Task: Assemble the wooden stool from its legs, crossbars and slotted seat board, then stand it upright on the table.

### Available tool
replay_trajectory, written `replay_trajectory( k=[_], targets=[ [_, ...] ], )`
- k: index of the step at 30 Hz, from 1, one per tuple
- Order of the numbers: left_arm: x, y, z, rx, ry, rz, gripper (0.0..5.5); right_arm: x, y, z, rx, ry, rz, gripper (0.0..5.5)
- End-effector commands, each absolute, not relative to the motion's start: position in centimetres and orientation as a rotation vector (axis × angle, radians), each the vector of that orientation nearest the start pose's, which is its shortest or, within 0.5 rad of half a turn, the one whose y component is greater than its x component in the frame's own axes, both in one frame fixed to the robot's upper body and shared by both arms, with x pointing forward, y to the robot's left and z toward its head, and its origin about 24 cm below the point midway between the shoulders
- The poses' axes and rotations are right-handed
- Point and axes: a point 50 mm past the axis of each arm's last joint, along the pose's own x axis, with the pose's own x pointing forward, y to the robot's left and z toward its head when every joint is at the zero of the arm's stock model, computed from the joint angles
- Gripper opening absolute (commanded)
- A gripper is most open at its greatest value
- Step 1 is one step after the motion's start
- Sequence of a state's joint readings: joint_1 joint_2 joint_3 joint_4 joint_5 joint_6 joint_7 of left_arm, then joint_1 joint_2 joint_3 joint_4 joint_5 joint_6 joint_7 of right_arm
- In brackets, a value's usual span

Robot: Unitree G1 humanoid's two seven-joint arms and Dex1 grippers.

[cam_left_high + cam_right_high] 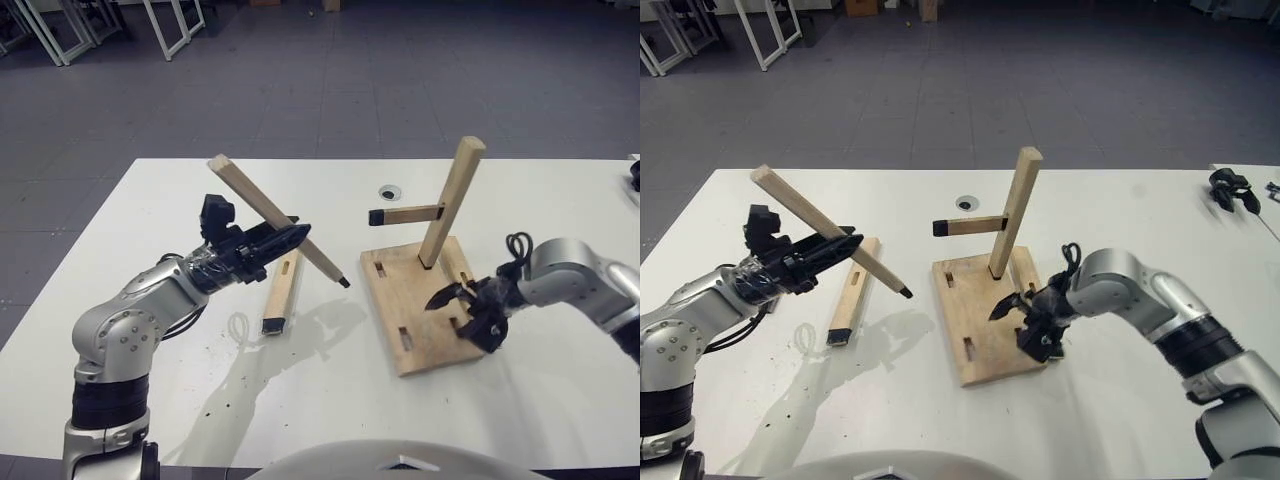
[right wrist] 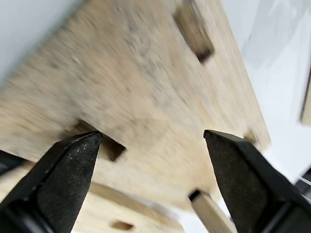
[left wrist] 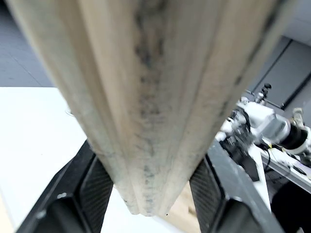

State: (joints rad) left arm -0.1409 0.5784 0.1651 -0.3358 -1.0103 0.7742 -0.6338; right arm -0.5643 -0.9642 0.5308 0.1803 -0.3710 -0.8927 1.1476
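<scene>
White table (image 1: 560, 420), seat board (image 1: 420, 322), leg (image 1: 452, 200) in slot

No writing, label, number or sign can be read in any of the views.

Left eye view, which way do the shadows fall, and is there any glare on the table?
Left eye view: the held leg casts a soft shadow on the table toward the robot, between the loose leg and the board; no glare patch. Right eye view: the same shadow, soft-edged.
</scene>
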Motion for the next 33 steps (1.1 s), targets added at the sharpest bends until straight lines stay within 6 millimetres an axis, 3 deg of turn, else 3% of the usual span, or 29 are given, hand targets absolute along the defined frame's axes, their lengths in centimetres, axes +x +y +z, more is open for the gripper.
replay_trajectory(
  k=[1, 6, 11, 18, 22, 28, 33],
  targets=[
    [25.4, 17.2, 14.6, -0.285, 0.128, -1.029, 2.05, 27.0, -18.6, 13.1, -1.834, -0.22, 1.644, 3.86],
    [27.9, 16.3, 14.6, -0.231, 0.038, -1.033, 2.05, 28.7, -19.6, 14.1, -1.832, -0.138, 1.472, 3.86],
    [29.4, 14.5, 12.5, -0.167, 0.023, -1.099, 2.05, 29.9, -21.3, 11.2, -1.783, 0.046, 1.346, 3.86],
    [31.3, 13.1, 10.8, -0.145, 0.016, -1.133, 2.05, 31.4, -20.0, 8.1, -1.688, 0.081, 1.264, 3.86],
    [31.2, 12.8, 9.8, -0.116, 0.072, -1.191, 2.05, 31.6, -19.0, 7.3, -1.658, 0.068, 1.263, 3.86],
    [30.3, 14.1, 7.8, -0.04, 0.224, -1.199, 2.03, 31.7, -18.5, 7.1, -1.626, 0.064, 1.254, 3.86],
    [29.9, 15.1, 8.1, -0.074, 0.3, -1.182, 2.03, 31.3, -18.5, 6.9, -1.611, 0.067, 1.26, 3.86]
  ],
)
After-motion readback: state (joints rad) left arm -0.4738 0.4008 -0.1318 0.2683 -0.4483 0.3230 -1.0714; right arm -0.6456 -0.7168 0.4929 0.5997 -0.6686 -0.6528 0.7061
